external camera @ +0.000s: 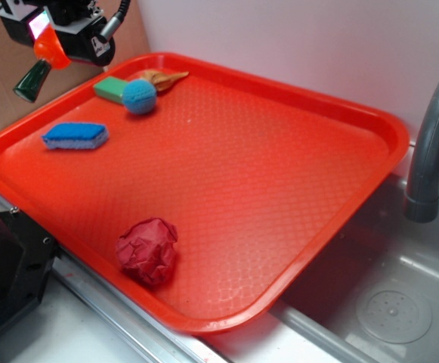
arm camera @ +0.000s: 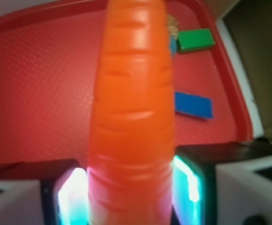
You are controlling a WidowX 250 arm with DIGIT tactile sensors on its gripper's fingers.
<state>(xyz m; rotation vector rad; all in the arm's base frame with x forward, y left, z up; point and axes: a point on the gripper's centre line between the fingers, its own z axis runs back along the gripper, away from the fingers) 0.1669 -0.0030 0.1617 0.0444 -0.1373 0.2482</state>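
1. Low in the exterior frame, a crumpled red paper (external camera: 147, 251) lies in the red tray (external camera: 279, 189).
2. Farther up-left in the tray: blue sponge (external camera: 75, 136), green block (external camera: 111, 89), blue ball (external camera: 139, 96).
3. Upper left, the gripper (external camera: 51, 39) holds a carrot (external camera: 49, 51); its white mark is unreadable.
4. Only the wrist view shows both fingers (arm camera: 196, 187) pinching the carrot's sides; only the exterior view shows the faucet (external camera: 431, 151).

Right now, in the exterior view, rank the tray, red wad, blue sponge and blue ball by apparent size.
1. tray
2. red wad, helped by being nearest the camera
3. blue sponge
4. blue ball, farther back, so its place below the sponge is unsure
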